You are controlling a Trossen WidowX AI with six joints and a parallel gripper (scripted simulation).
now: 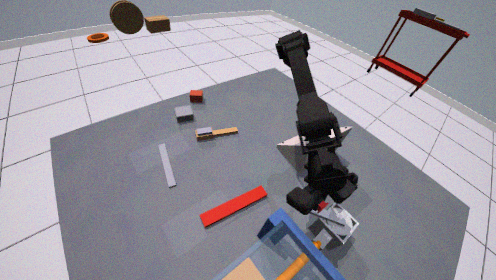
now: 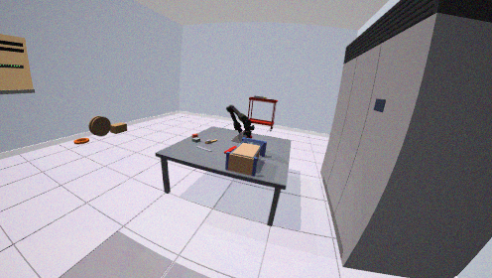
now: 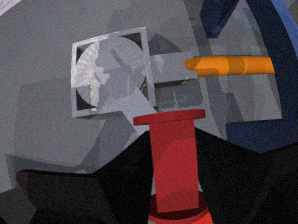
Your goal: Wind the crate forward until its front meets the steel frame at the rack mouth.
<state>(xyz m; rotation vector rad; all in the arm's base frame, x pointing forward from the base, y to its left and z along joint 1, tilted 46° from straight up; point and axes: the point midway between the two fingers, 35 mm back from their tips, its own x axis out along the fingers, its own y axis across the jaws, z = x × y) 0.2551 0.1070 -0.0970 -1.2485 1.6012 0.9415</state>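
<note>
My gripper is shut on the red grip of the winch handle. The handle's grey arm reaches from the grip over the round top of the winch. Whether its key is seated in the hole cannot be told. An orange rod runs from beside the winch into the clear-panelled cubby with its blue frame. The tan crate sits inside, apart from the frame at the winch end, and looks flat.
A red bar, a pale strip, a wooden-handled tool, a grey block and a red block lie on the bench. A pale angled plate stands beneath the arm.
</note>
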